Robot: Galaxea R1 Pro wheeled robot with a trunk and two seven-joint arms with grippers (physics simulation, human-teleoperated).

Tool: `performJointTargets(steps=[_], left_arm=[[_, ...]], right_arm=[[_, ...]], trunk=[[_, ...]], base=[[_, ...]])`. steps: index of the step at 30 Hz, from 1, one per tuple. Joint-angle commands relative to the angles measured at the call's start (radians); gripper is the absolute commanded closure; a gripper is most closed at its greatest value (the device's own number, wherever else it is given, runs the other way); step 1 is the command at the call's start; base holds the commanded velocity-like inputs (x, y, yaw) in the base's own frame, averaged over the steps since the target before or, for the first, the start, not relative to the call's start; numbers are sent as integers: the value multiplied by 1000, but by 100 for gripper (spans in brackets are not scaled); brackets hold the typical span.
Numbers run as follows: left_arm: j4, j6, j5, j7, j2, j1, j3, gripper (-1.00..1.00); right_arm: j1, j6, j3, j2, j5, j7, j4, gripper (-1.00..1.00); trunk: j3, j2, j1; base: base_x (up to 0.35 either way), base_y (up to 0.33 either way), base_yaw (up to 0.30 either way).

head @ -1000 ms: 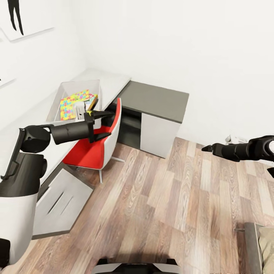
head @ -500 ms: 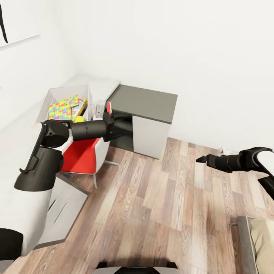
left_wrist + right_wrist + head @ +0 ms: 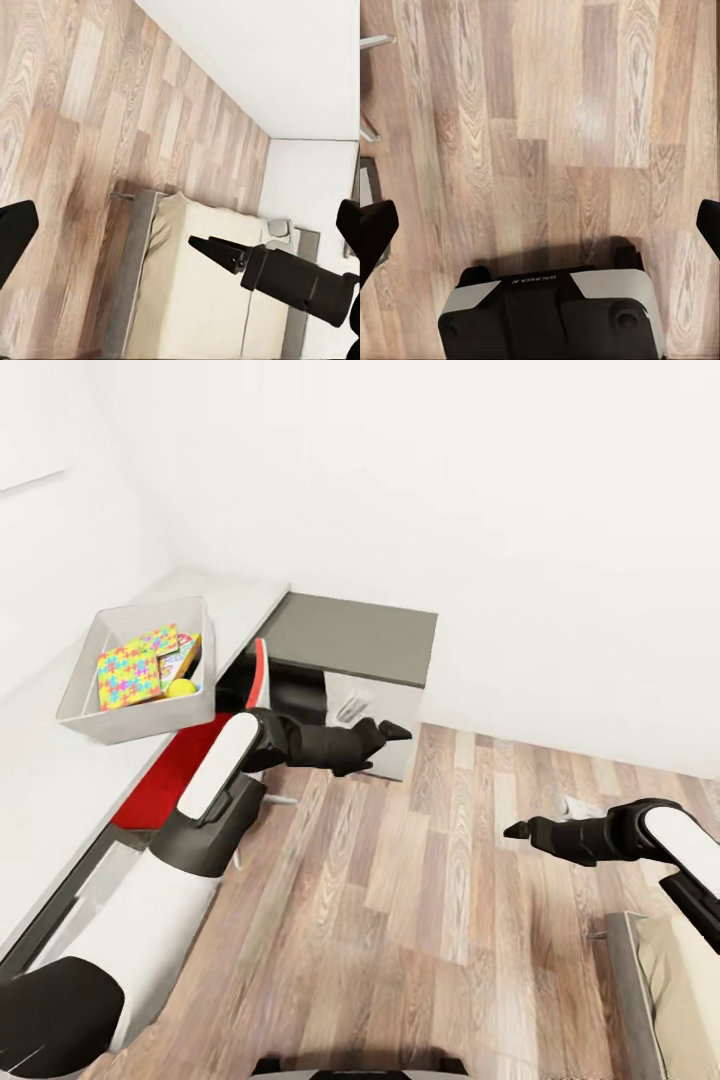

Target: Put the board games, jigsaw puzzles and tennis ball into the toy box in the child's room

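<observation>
One toy box (image 3: pixel 100 722) stands on the table (image 3: pixel 60 780), at approx. 10 o'clock in the head view, near the table's front edge. It is light grey w/ thin straight walls, and its long axis runs from 7 to 1 o'clock.

Inside it I count: one jigsaw puzzle (image 3: pixel 128 668) lying flat w/ its colourful pattern facing up (a second one, if any, I cannot separate); one board game (image 3: pixel 182 658) beside it on the 3 o'clock side, tilted against the wall, long axis approx. 6 to 12 o'clock; one tennis ball (image 3: pixel 181 687), yellow-green, at the inner corner just below the board game.

One red chair (image 3: pixel 178 760) is pushed half under the table. One dark grey cabinet (image 3: pixel 350 638) stands at 12 o'clock, next to the table's end.

Two arms are seen. The left pincer (image 3: pixel 392 731) hangs over the wood floor (image 3: pixel 430 880) in front of the cabinet, pointing to 3 o'clock; its fingers are spread wide and hold nothing. The right pincer (image 3: pixel 520 829) hangs over the floor at 4 o'clock, pointing to 9 o'clock, also wide and empty.

One bed (image 3: pixel 196 292) w/ beige mattress and grey frame shows in the left wrist view; its corner is at 4 o'clock in the head view.
</observation>
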Motion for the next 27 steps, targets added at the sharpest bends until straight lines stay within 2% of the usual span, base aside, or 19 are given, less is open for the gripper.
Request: performJointTargets(steps=[1,4,5,7,8,12,13,17,18,19,20,22,23,26,27], left_arm=[[0,0,9,10,0,0,0,-100],[47,-12,-55,7,-11,32,-21,-100],[47,-12,-55,7,-11,32,-21,-100],[77,-18,-86,2,-12,57,-28,-100],[77,-18,-86,2,-12,57,-28,-100],[153,-26,-146,-23,-12,106,-34,-100],[153,-26,-146,-23,-12,106,-34,-100],[249,-36,-228,-63,-12,133,-36,-100],[290,-45,-265,-87,-9,140,-32,-100],[309,-51,-281,-99,-6,143,-28,-100],[309,-51,-281,-99,-6,143,-28,-100],[343,-67,-303,-123,4,147,-15,-100],[343,-67,-303,-123,4,147,-15,-100],[387,-88,-323,-149,21,156,1,-100],[387,-88,-323,-149,21,156,1,-100]], right_arm=[[-1,0,2,-1,-9,-10,0,-100],[24,1,2,1,44,52,43,-100],[24,1,2,1,44,52,43,-100],[36,1,3,1,88,104,82,-100],[36,1,3,1,88,104,82,-100],[49,1,7,4,182,229,173,-100],[49,1,7,4,182,229,173,-100],[55,-1,13,15,273,365,274,-100],[56,-1,14,23,318,428,315,-100],[57,-2,15,28,341,455,330,-100],[57,-2,15,28,341,455,330,-100],[58,-2,16,38,387,496,354,-100],[58,-2,16,38,387,496,354,-100],[66,-3,17,58,452,533,378,-100],[66,-3,17,58,452,533,378,-100]], trunk=[[0,-2,1],[4,-2,1],[6,-2,1],[8,-2,1],[10,-2,1],[13,-2,1],[13,-2,1],[14,-2,1],[14,-2,1],[15,-2,1],[15,-2,1],[15,-2,1],[15,-2,1],[15,-2,1],[15,-2,1]], base=[[0,0,-162],[0,0,-167],[0,0,-172],[0,0,-182],[0,0,-186],[0,0,-200],[0,0,-206],[0,0,-212],[0,0,-222],[0,0,-230],[0,0,-230],[0,0,-242],[0,0,-247],[0,0,-252],[0,0,-246]])
